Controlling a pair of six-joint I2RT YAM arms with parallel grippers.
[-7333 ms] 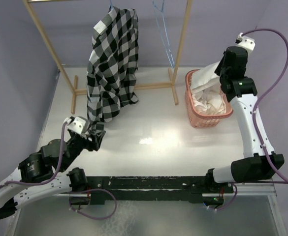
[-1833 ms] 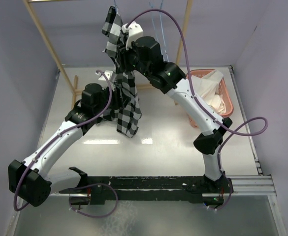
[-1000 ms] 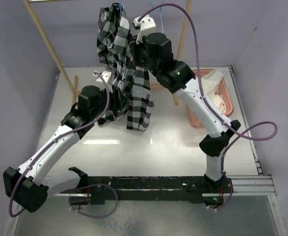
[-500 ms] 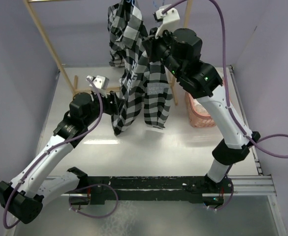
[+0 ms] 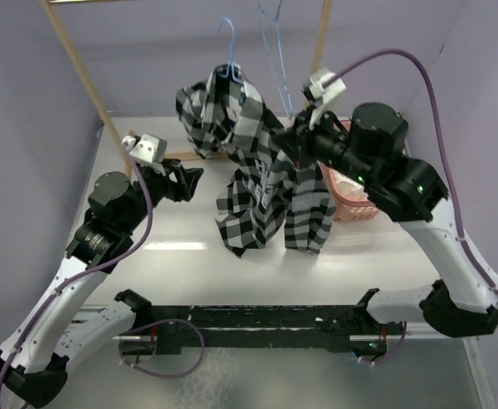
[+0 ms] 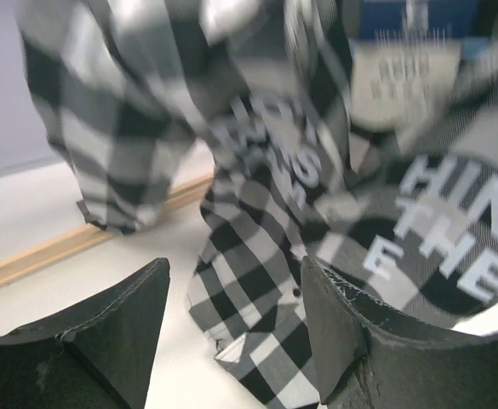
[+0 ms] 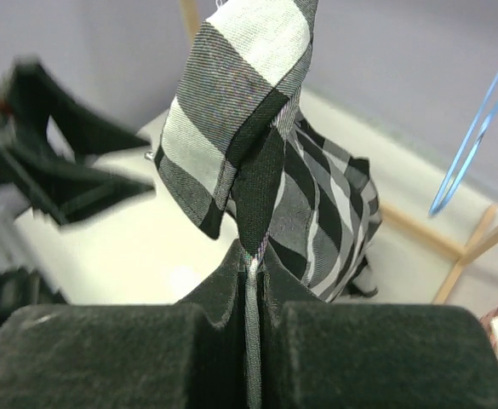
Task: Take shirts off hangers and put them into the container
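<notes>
The black-and-white plaid shirt (image 5: 249, 170) hangs in mid-air above the table. Its top is bunched around the lower part of a light-blue hanger (image 5: 229, 60). My right gripper (image 5: 293, 143) is shut on a fold of this shirt (image 7: 240, 51), with the cloth pinched between its jaws (image 7: 253, 256). My left gripper (image 5: 185, 179) stands open just left of the shirt (image 6: 266, 213), nothing between its fingers (image 6: 236, 298). A second bare hanger (image 5: 276, 34) hangs on the rack. The pink container (image 5: 351, 203) shows behind the right arm; its contents are partly hidden.
The wooden rack's left pole (image 5: 78, 77), right pole (image 5: 321, 51) and base rail (image 5: 193, 154) stand at the back of the table. Purple walls close in both sides. In the right wrist view the bare hanger (image 7: 478, 128) hangs at the right.
My right gripper has pulled the plaid shirt down and to the right, toward the basket. My left gripper has drawn back left.
</notes>
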